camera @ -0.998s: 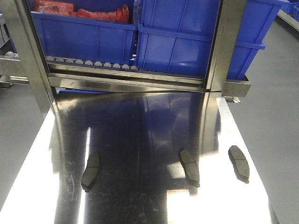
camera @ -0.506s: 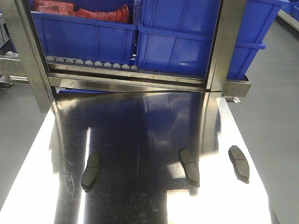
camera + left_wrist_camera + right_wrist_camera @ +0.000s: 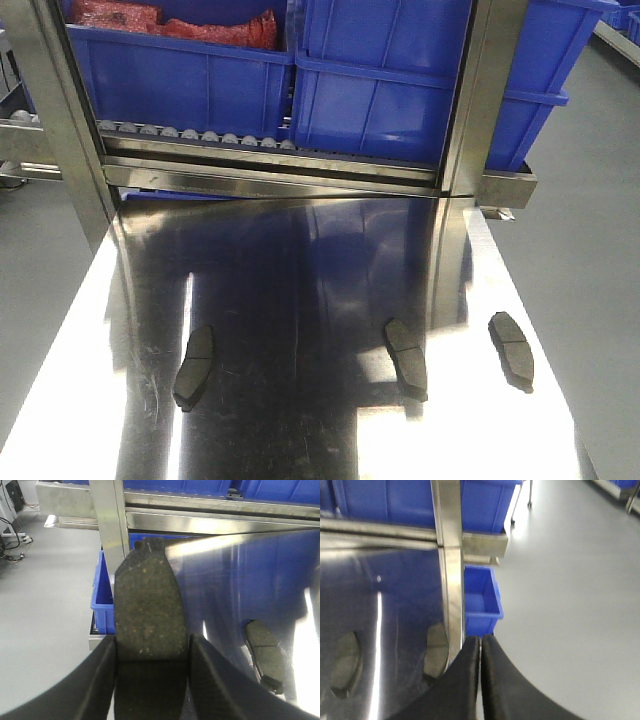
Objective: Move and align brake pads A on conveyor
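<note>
Three dark-grey brake pads lie on the shiny steel table (image 3: 300, 260) in the front view: one at the left (image 3: 194, 367), one in the middle (image 3: 406, 358), one at the right (image 3: 511, 349). Neither gripper shows in that view. My left gripper (image 3: 152, 647) is shut on another brake pad (image 3: 147, 605), held lengthwise with its tab end pointing away, above the table's left edge. A pad on the table (image 3: 265, 652) lies to its right. My right gripper (image 3: 480, 640) is shut with nothing in it, over the table's right edge; two pads (image 3: 436, 652) (image 3: 346, 662) lie to its left. The conveyor is this steel table.
Large blue bins (image 3: 400, 90) stand on a roller rack behind the table, between steel posts (image 3: 480, 100). A small blue bin (image 3: 481, 597) sits beside the table's right edge, another (image 3: 102, 600) by the left edge. Grey floor surrounds the table.
</note>
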{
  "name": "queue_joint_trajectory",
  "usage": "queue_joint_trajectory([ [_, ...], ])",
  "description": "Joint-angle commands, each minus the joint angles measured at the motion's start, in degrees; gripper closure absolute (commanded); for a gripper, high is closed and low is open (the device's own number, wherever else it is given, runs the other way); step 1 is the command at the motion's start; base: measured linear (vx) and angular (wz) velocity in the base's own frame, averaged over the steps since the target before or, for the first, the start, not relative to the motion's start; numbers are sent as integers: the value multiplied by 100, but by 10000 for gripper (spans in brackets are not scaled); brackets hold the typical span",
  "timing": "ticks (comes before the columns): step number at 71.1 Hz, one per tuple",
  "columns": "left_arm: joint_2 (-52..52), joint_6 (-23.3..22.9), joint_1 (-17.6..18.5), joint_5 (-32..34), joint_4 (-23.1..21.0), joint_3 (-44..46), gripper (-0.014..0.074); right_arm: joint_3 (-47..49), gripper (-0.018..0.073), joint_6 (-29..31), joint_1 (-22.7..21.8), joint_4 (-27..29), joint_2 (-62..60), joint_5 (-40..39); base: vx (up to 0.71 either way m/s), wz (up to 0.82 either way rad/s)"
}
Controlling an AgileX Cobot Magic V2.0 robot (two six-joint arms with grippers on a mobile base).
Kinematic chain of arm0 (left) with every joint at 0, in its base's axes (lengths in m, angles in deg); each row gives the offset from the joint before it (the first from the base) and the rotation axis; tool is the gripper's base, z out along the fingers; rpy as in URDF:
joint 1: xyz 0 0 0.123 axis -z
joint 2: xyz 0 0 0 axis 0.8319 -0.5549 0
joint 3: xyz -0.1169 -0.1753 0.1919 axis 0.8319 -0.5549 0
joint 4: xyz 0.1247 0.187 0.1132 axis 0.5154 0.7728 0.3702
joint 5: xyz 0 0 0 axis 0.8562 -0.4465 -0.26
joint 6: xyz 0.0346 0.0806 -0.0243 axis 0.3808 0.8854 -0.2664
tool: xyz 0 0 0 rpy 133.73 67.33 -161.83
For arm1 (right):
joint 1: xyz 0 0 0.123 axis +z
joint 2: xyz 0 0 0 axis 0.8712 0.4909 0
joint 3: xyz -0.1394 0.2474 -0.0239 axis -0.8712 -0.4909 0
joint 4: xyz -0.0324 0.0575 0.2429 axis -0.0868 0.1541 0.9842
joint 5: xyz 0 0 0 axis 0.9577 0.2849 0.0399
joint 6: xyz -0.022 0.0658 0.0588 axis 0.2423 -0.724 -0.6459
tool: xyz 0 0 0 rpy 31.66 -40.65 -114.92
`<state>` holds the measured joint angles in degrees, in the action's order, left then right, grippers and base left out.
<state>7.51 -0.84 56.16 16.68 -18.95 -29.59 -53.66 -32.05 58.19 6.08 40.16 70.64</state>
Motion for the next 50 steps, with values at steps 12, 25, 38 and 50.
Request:
queue_joint_trajectory([
  [12,-3,6,37,566,-14,159,499,214,223,67,-3,-103,187,-597,0,0],
  [25,-3,6,37,566,-14,159,499,214,-66,42,-3,-56,187,-650,0,0],
  [38,-3,6,37,566,-14,159,499,566,-102,-152,-3,85,896,-372,0,0],
  [50,-3,6,37,566,-14,159,499,1398,-65,-112,-3,137,2450,481,0,0],
])
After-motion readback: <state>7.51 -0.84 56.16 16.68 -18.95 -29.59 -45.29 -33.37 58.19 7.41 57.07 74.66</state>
